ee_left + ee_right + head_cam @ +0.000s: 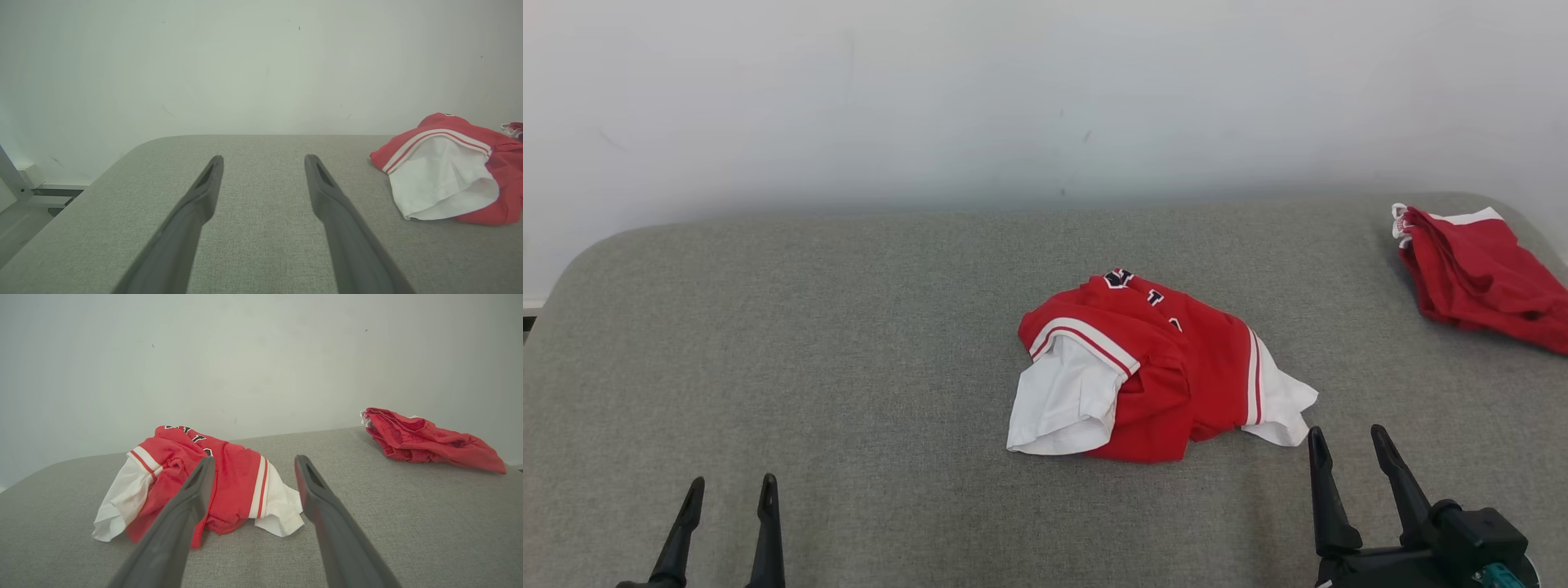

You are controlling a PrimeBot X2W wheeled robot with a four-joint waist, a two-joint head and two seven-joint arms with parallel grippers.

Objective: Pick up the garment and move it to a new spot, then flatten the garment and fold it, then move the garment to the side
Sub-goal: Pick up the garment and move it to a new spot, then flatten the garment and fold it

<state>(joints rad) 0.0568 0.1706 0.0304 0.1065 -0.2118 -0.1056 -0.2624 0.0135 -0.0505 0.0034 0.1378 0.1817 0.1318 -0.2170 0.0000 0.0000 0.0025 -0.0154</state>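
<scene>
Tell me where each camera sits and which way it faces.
Head: from above, down at the jersey on the grey fabric surface; open left gripper and right gripper at bottom.
Left wrist: low, along its fingers; jersey at right.
Right wrist: low, along its fingers toward the jersey.
Shared: all show the jersey; head and right wrist, another red garment.

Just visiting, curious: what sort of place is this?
Probably a bare test room for folding clothes: a grey fabric surface against a blank white wall, with a crumpled red-and-white garment and a second red garment on it.
</scene>
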